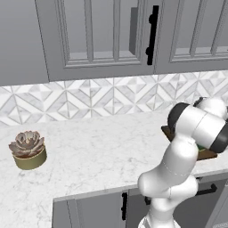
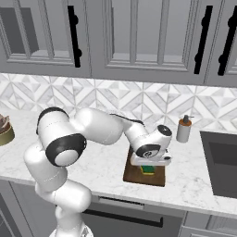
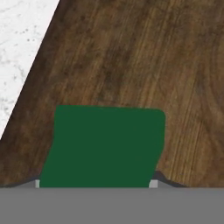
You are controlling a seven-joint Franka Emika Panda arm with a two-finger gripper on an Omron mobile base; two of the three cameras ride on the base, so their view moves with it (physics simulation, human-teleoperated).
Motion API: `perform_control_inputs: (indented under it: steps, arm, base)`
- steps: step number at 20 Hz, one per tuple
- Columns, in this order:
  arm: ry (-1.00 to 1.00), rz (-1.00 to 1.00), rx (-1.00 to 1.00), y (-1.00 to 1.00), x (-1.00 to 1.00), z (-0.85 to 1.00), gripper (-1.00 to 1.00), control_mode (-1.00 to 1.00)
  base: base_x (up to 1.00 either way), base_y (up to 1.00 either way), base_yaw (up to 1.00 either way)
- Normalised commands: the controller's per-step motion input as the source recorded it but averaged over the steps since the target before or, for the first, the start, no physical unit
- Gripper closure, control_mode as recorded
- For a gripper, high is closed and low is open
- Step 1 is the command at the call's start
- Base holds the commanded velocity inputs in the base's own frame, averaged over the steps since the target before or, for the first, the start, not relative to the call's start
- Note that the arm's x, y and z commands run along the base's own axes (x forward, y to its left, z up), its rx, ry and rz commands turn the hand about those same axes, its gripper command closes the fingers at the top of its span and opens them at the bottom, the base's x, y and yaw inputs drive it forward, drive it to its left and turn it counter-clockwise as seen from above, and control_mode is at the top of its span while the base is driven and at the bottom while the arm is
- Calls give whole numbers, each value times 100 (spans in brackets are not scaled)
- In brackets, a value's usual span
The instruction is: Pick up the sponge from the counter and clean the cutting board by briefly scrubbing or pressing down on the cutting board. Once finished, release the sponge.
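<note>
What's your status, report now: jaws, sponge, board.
Gripper low over the cutting board, jaws shut on the sponge. Sponge over board's wood, contact not confirmed. Soap dispenser stands clear beyond the board; nothing blocking.

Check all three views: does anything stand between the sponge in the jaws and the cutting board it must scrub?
Nothing visible does. The sponge sits in the gripper directly over the cutting board, with only bare dark wood around it; the soap dispenser stands off the board.
</note>
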Motion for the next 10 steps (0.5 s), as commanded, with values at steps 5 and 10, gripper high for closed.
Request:
perform_control_inputs:
  steps: [5, 10]
  arm:
    - [0, 0, 3, 0, -45, 0, 100, -100]
    - [0, 0, 4, 0, -54, 0, 100, -100]
  base:
    - [0, 0, 0]
    - [0, 0, 0]
